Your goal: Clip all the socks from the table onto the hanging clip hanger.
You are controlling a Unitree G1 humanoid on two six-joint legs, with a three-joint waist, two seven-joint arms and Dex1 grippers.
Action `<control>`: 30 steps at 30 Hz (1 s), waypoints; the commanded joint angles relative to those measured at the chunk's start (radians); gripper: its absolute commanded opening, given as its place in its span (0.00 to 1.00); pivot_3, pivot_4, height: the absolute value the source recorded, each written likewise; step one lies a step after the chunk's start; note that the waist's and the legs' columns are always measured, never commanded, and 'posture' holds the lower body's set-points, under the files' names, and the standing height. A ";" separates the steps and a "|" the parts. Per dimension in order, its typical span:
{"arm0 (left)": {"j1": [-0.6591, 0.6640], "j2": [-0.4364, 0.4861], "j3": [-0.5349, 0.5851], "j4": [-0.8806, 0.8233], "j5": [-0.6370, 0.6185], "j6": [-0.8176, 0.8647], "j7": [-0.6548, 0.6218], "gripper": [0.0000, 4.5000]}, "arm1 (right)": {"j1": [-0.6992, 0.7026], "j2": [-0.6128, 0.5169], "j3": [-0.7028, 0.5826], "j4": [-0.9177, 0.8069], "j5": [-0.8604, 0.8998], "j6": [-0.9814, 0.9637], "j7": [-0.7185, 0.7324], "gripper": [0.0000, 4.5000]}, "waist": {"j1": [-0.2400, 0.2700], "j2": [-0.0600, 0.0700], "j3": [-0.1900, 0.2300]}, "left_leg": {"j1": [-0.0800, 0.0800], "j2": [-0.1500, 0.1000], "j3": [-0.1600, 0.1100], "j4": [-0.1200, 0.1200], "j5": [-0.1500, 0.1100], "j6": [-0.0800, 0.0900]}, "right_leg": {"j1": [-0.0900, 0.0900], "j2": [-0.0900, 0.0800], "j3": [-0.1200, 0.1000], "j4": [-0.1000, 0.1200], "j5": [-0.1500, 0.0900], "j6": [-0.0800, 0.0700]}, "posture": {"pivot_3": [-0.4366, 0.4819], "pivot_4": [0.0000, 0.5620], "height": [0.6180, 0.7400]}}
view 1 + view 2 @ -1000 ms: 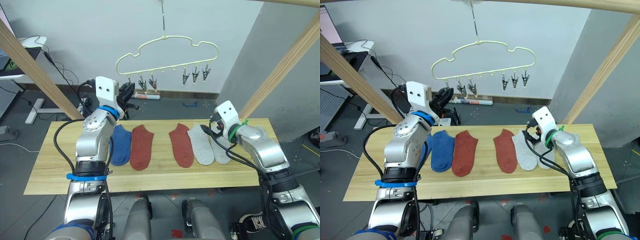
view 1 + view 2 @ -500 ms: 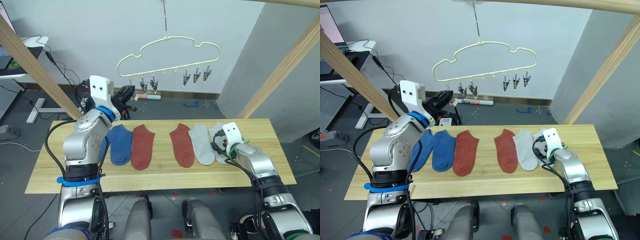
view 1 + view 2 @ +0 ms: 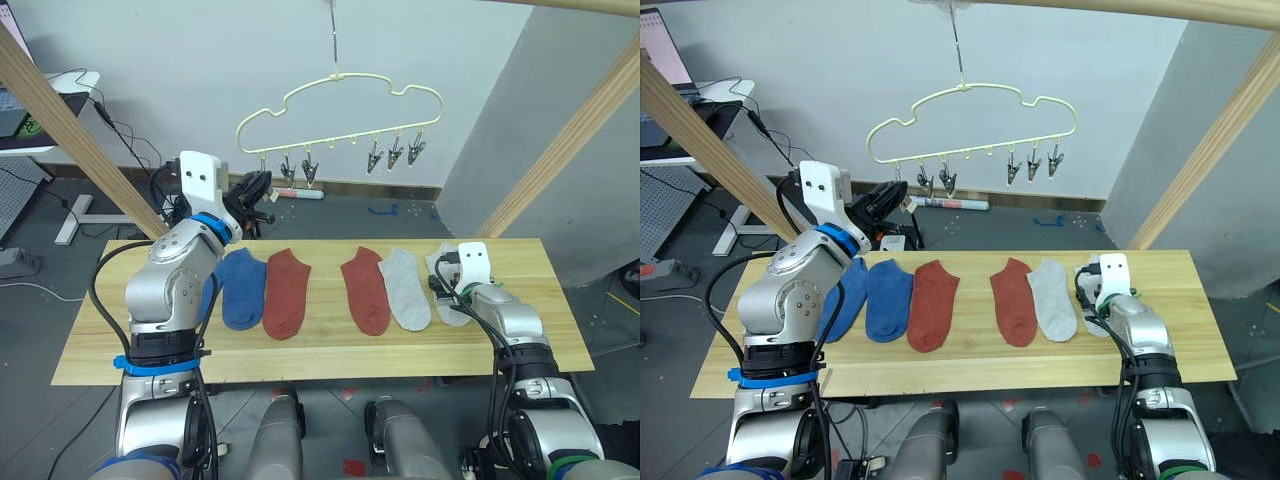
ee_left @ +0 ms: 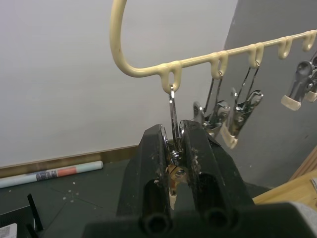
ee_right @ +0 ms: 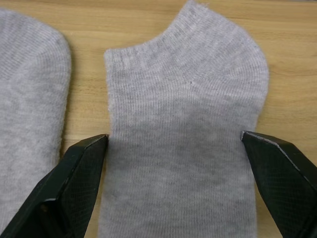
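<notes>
The pale-yellow clip hanger (image 3: 340,100) hangs above the far side of the table (image 3: 320,350). My left gripper (image 4: 173,141) is raised to its leftmost clip (image 4: 172,106) and shut on it. Several socks lie in a row on the table: two blue (image 3: 888,300), partly behind my left arm, two rust-red (image 3: 286,292) and two light grey (image 3: 405,288). My right gripper (image 5: 173,139) is low over the rightmost grey sock (image 5: 183,124), open, with one finger on either side of it.
Round wooden poles slant up at the left (image 3: 70,130) and right (image 3: 570,140) of the table. A desk and cables (image 3: 60,90) stand at the back left, and a paper roll (image 3: 295,195) lies on the floor behind the table.
My right gripper has come down and to the right, onto the rightmost grey sock. My left arm shifted left a second ago, uncovering more of the second blue sock, and has held at the clip since.
</notes>
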 commanded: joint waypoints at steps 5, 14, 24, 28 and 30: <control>-0.017 0.003 0.002 -0.013 -0.002 -0.016 -0.011 0.04 | 0.033 0.034 -0.062 -0.004 0.036 0.047 -0.022 0.96 | 0.000 0.000 0.000 | 0.000 0.000 0.000 0.001 0.000 0.000 | 0.000 0.000 0.000 0.000 0.000 0.000 | 0.50 0.43 1.00; -0.027 0.000 0.001 0.000 0.005 -0.027 -0.006 0.04 | 0.082 0.049 -0.094 -0.067 0.061 0.098 -0.028 0.32 | 0.000 -0.002 -0.002 | 0.000 0.000 0.000 0.001 0.000 0.000 | 0.001 0.000 0.000 0.000 0.001 0.001 | 0.50 0.41 1.00; -0.056 -0.034 0.053 0.026 -0.083 0.057 0.014 0.04 | 0.182 -0.035 0.034 -0.391 0.045 0.015 0.149 0.01 | 0.000 -0.002 -0.002 | 0.000 0.000 0.000 0.002 0.000 0.000 | 0.001 0.000 0.000 0.001 0.001 0.001 | 0.49 0.43 1.00; -0.102 -0.068 0.162 0.050 -0.265 0.237 0.054 0.04 | 0.222 -0.095 0.100 -0.616 0.087 0.027 0.265 0.01 | -0.005 -0.002 -0.002 | 0.000 0.000 0.000 0.003 0.000 0.000 | 0.000 0.000 0.000 0.001 0.000 0.003 | 0.48 0.43 1.00; -0.117 -0.071 0.200 0.056 -0.331 0.301 0.071 0.04 | 0.226 -0.104 0.120 -0.684 0.107 0.050 0.298 0.01 | -0.005 -0.002 -0.002 | 0.000 0.000 -0.001 0.003 0.000 0.000 | 0.000 0.001 0.000 0.001 -0.001 0.006 | 0.47 0.43 1.00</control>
